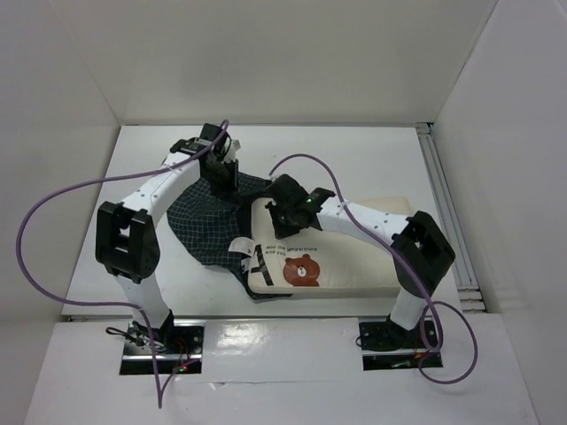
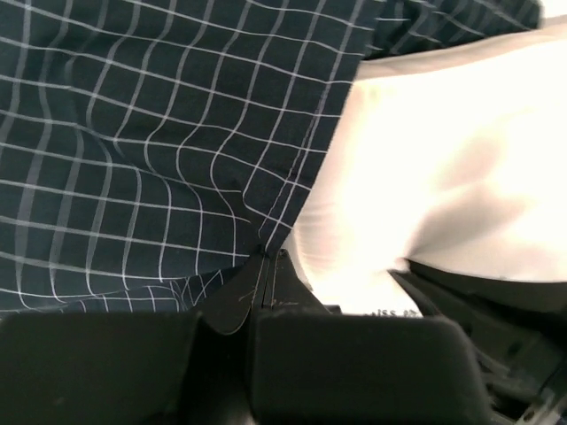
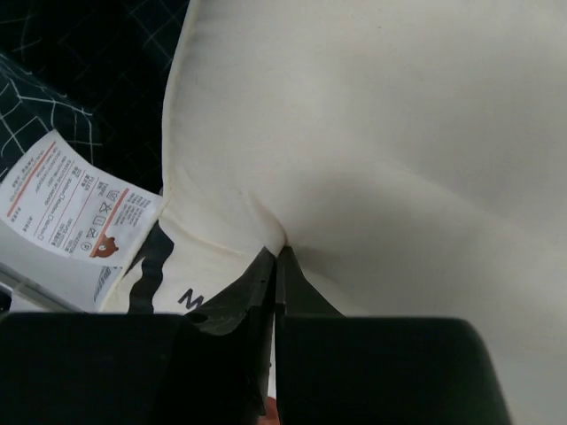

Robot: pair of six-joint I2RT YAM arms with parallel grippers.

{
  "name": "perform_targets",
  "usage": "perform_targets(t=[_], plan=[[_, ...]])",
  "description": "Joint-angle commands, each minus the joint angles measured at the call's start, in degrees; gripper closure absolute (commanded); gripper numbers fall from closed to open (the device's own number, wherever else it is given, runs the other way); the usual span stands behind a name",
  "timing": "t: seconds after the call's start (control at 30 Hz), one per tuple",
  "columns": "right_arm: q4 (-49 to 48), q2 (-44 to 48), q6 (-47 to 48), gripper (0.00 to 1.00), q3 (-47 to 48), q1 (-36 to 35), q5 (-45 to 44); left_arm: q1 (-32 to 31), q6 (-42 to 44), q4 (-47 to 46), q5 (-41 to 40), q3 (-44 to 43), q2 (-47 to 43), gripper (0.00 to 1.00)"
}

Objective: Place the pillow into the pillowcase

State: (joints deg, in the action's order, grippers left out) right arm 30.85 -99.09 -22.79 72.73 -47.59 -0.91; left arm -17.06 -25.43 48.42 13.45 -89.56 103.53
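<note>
Pillow [image 3: 399,133] pinched by right end effector [image 3: 276,254], pillowcase [image 2: 133,133] by left end effector [image 2: 267,255].

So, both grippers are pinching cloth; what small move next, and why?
Probably the right gripper should push the plump cream pillow into the dark navy grid-checked fabric pillowcase, whose edge the left gripper holds: most of the pillow lies outside.

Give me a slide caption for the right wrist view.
Right tool shut on a fold of the pillow, care tag and checked pillowcase at left.
</note>
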Motion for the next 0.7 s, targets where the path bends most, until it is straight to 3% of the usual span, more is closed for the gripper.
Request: perform_targets(t=[0.0, 0.4, 0.67], plan=[[-5.45, -1.11, -3.14, 1.00, 0.65, -0.57, 1.87, 0.27, 0.56, -1.49, 3.94, 0.44, -3.68, 1.00], [0.61, -2.68, -2.53, 1.00, 14.45, -0.57, -0.41, 0.27, 2.93, 0.97, 3.95, 0.44, -6.93, 1.00], [2.37, -5.06, -2.53, 1.00, 19.29, 4.17, -2.26, 0.27, 5.03, 3.17, 0.70, 0.44, -8.69, 1.00]])
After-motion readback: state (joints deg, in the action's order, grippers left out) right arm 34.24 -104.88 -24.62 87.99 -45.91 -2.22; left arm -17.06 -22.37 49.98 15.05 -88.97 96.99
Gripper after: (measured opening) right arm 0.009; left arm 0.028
